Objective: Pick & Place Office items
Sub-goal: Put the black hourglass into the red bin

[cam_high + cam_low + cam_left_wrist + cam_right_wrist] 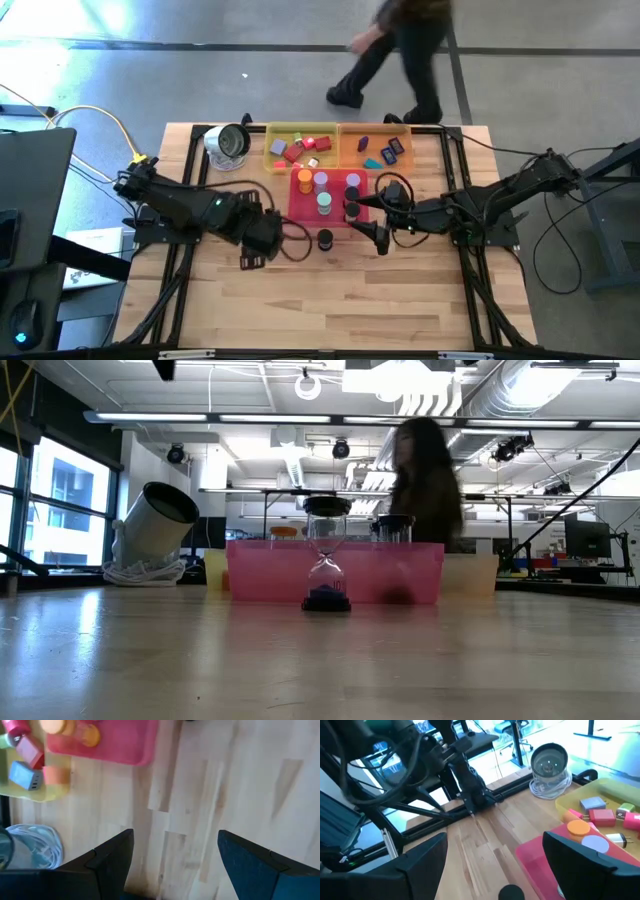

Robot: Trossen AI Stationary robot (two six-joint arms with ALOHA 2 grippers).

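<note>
A black-topped short cylinder [325,240] stands alone on the wood in front of the pink tray [300,205]. In the low view [326,560] it shows a clear, waisted middle. More cylinders sit in the pink tray: orange [305,180], lilac [321,181], teal [324,201] and black [352,209]. Red and grey blocks [300,147] lie in the yellow tray, blue and dark pieces [385,152] in the orange tray. My right gripper [378,238] is open just right of the lone cylinder [509,891]. My left gripper [262,243] is open over bare wood [175,837] to its left.
A round silver-rimmed object [228,143] with a coiled white cord sits at the far left corner. The yellow tray [272,130] and the orange tray [345,132] line the far edge. A person [395,50] walks past beyond the table. Bare wood fills the near half.
</note>
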